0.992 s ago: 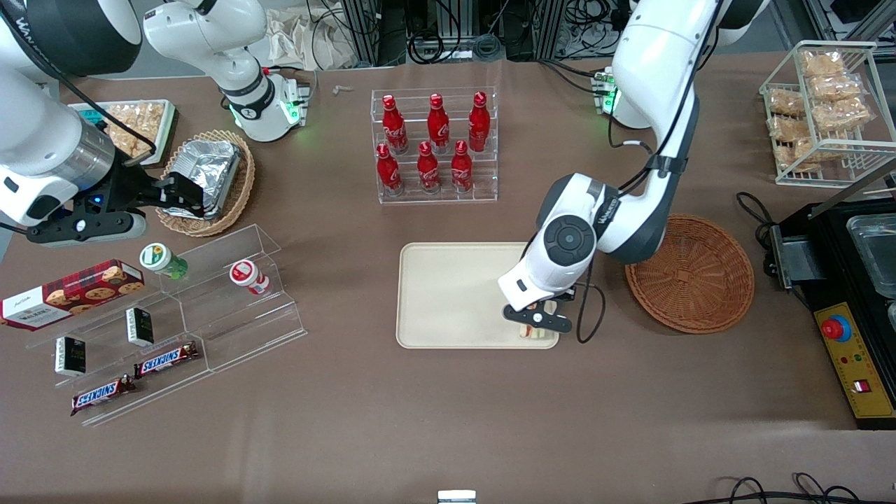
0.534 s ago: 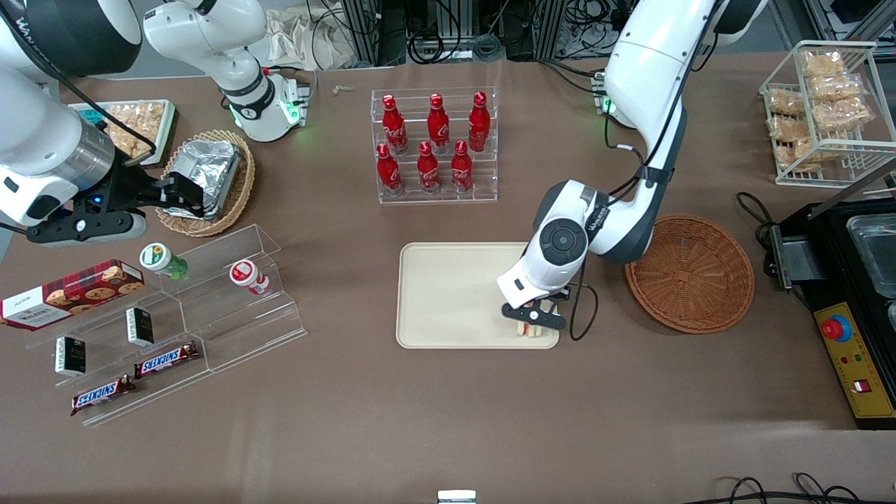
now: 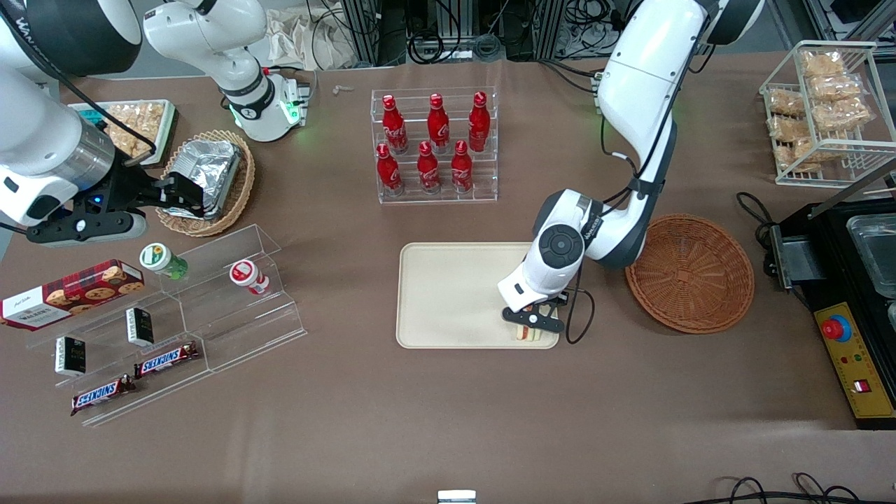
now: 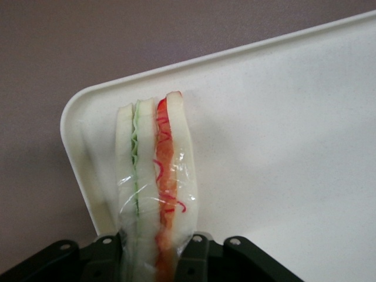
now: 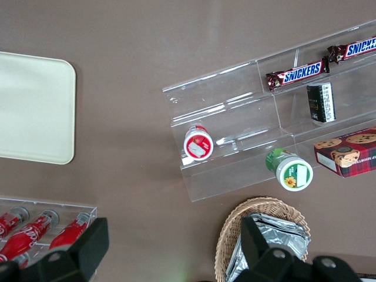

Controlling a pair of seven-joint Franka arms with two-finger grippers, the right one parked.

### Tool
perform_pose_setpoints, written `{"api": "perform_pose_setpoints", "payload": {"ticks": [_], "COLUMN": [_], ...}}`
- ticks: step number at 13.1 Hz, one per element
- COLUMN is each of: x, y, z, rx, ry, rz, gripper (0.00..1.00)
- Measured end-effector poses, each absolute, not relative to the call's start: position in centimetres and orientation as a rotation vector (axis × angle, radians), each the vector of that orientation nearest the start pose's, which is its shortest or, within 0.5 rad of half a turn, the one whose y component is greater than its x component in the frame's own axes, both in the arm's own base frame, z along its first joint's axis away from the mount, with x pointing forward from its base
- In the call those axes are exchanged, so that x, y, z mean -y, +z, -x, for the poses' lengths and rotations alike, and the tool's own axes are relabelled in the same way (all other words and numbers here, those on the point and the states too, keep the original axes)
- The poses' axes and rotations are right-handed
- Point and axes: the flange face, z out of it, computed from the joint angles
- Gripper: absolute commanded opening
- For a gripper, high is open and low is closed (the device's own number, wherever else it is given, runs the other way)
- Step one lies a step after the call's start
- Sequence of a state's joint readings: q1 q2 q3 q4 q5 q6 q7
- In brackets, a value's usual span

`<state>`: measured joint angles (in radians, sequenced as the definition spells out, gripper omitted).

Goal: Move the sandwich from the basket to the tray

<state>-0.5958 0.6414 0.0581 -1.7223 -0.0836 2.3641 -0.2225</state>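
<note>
Placing step, nearly done: the tool (image 3: 533, 323) is down low over the tray (image 3: 448, 294), at the tray corner nearest the front cam on the basket's side, w/ its fingers pinching the sandwich (image 4: 154, 176) by one end. In the wrist view the wedge stands on edge, cut face w/ red and green filling showing, just inside the rounded rim; can't tell if its bottom touches the tray yet. Basket (image 3: 689, 273) sits empty beside the tray. Next, I'd say: ease down till the sandwich rests, let go, lift straight up. It's close to the rim and may tip over.
</note>
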Motion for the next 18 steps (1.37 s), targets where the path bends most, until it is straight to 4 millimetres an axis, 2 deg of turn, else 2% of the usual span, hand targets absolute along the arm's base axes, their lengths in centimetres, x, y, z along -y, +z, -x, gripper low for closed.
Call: {"api": "perform_pose_setpoints", "payload": {"ticks": [7,11,13,15,18], "x": [34.2,33.6,32.9,31.2,26.3], "y": [21.4,22.6,23.9,26.1,30.6], "z": [-57.7,-58.5,-59.2,-60.6,-63.5], "rx": [-0.406,-0.387,-0.365,-0.317,-0.206], "ry": [0.013,-0.02,-0.05,-0.097,-0.095], "rz": [3.137,3.146,3.156,3.171,3.182], "gripper": [1.0,1.0,1.0,1.0,1.0]}}
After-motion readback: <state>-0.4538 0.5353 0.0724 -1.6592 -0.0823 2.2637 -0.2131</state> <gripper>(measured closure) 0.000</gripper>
